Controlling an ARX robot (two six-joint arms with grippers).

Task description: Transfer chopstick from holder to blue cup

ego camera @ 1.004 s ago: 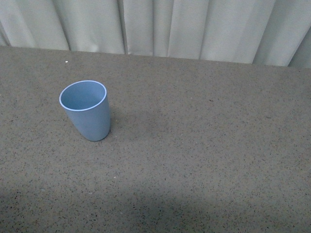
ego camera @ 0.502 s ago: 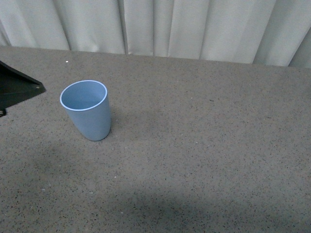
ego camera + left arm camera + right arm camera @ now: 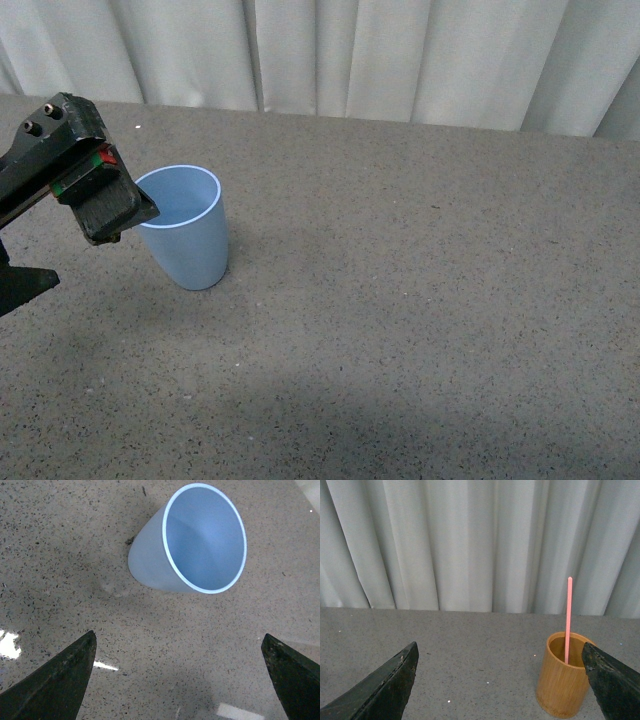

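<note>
The blue cup (image 3: 190,245) stands upright and empty on the speckled grey table at the left. In the left wrist view the blue cup (image 3: 150,560) lies just ahead of my left gripper (image 3: 178,635), which is open with nothing between its fingers. My left arm (image 3: 85,190) hovers at the cup's left rim. In the right wrist view one salmon-red chopstick (image 3: 568,615) stands upright in a round bamboo holder (image 3: 562,687). My right gripper (image 3: 500,644) is open and empty, short of the holder, which sits toward one fingertip. The holder is outside the front view.
Pale pleated curtains (image 3: 400,55) close off the table's far edge. The speckled grey tabletop (image 3: 430,300) stretches to the right of the cup. A shadow lies along the near edge.
My left arm has come into the front view from the left and moved down beside the cup's left rim. The cup has not moved.
</note>
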